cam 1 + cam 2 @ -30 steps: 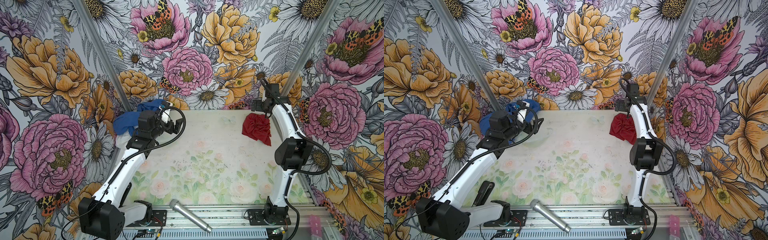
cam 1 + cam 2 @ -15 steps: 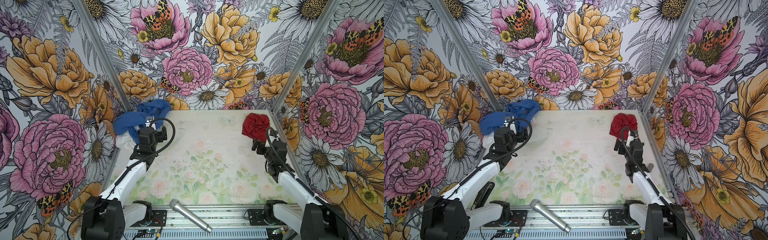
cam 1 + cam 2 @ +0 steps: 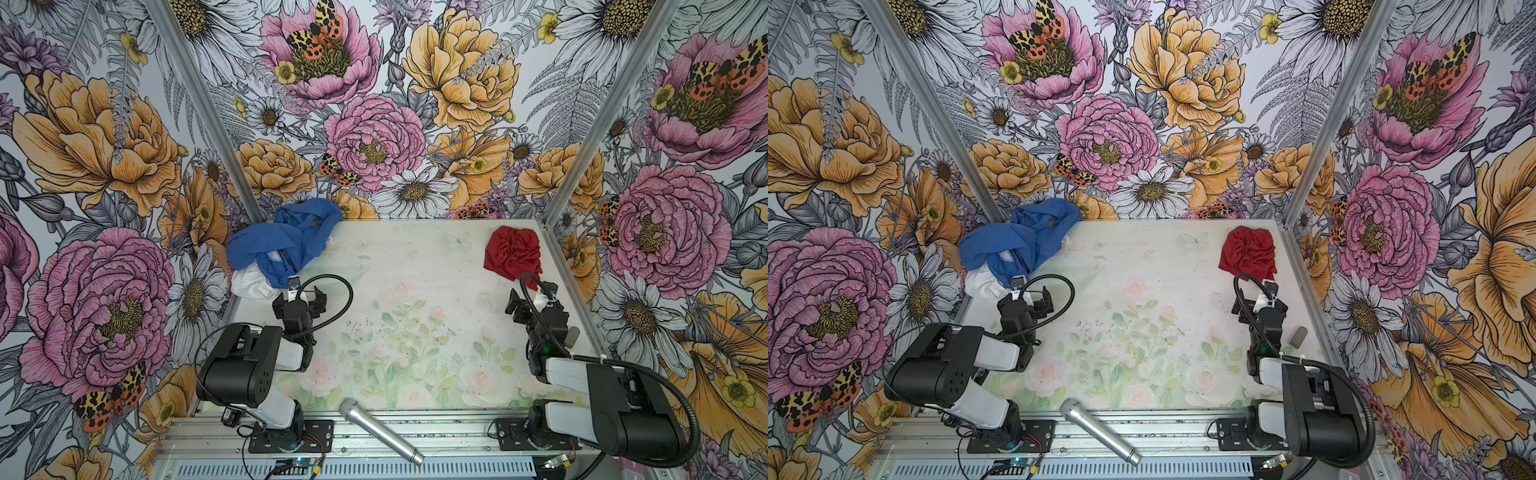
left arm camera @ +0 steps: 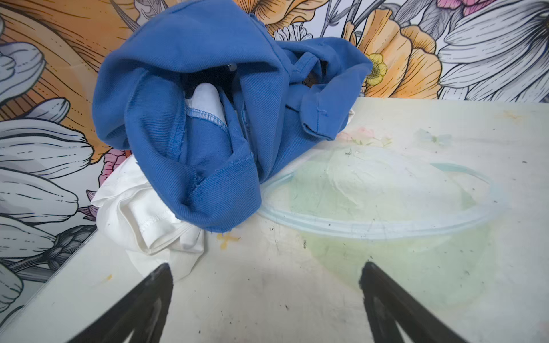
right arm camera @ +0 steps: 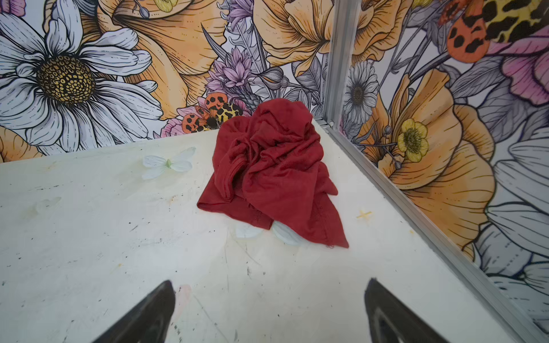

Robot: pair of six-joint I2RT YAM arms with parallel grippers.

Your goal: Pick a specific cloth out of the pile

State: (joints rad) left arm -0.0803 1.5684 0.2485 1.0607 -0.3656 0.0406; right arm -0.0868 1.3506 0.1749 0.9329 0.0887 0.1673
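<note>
No legible text, labels, numbers anywhere; any marking on microphone (image 3: 382, 434) too small to tell.

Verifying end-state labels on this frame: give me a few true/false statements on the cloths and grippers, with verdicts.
1. The red cloth lies by itself, apart from the pile. True.
2. The right gripper is shut on the red cloth. False: it is open and empty, short of the cloth.
3. In the pile, the blue cloth lies over the white cloth. True.
4. The left gripper holds the white cloth. False: it is open, holding nothing.
</note>
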